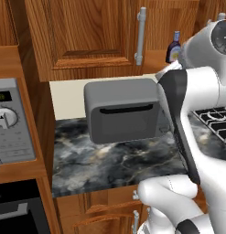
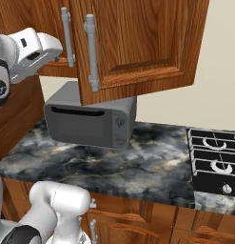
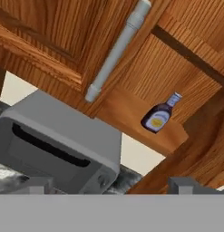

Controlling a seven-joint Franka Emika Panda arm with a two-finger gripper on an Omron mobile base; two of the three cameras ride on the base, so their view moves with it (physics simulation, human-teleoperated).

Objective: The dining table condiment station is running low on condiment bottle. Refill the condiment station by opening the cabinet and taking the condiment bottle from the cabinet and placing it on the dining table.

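Left base view: cabinet (image 1: 91,36) door ajar on right side, condiment bottle (image 1: 173,47) upright on shelf inside, just beyond bar handle (image 1: 140,35); grey toaster oven (image 1: 122,110) on marbled surface (image 1: 110,160) below.

Right base view: hand (image 2: 57,56) raised beside open door edge — finger state impossible to tell.

Hand view: bottle (image 3: 160,114) alone on cabinet shelf, well apart from fingertips (image 3: 183,184) — fingertips spread, pinching nothing

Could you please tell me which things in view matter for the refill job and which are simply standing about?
For the job:
condiment bottle on the open shelf
cabinet, one door open
gripper

Standing about:
toaster oven
microwave
stove
worktop
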